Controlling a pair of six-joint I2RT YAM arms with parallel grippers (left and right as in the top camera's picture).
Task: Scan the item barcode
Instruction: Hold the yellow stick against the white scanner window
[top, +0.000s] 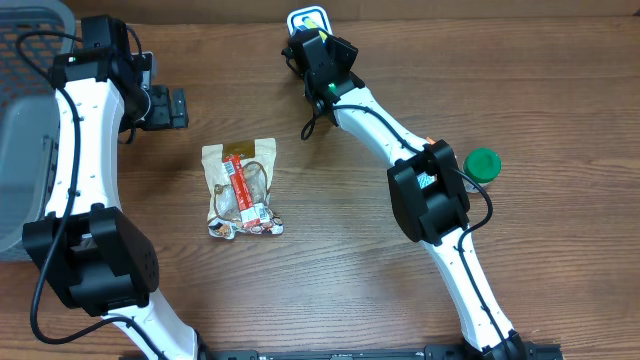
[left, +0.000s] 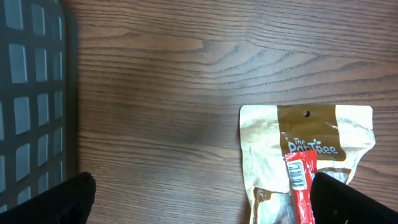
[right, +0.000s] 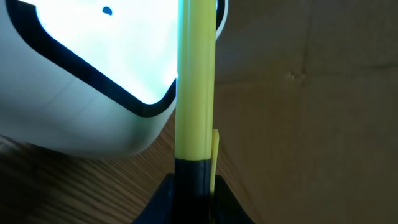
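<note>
- Firstly, the snack bag (top: 240, 190) lies flat on the wooden table (top: 340, 260), between the two arms and well apart from both claws.
- Its end with the small hang hole points to the far side, and the other end looks crumpled.
- A narrow red packet lies on the middle of the bag, and the left wrist view shows a barcode on it, facing up.
- The left claw (top: 180, 107) is wide open and holds nothing; it is at the far left of the bag, above bare wood.
- In the left wrist view one dark fingertip (left: 62, 199) is in each lower corner, and the bag's far end lies beside the right one.
- A grey basket (top: 30, 60) stands at the far left, just beside the left arm.
- The right claw (right: 193, 193) is closed on a yellow stick (right: 196, 81) and grips it at its black lower end.
- This claw is at the far middle of the table, just beside a white device (top: 305, 17) with a bright, black-framed face.
- I cannot tell if the stick touches this device.
- A green cap (top: 482, 163) lies on the right, just beside the right arm.
</note>
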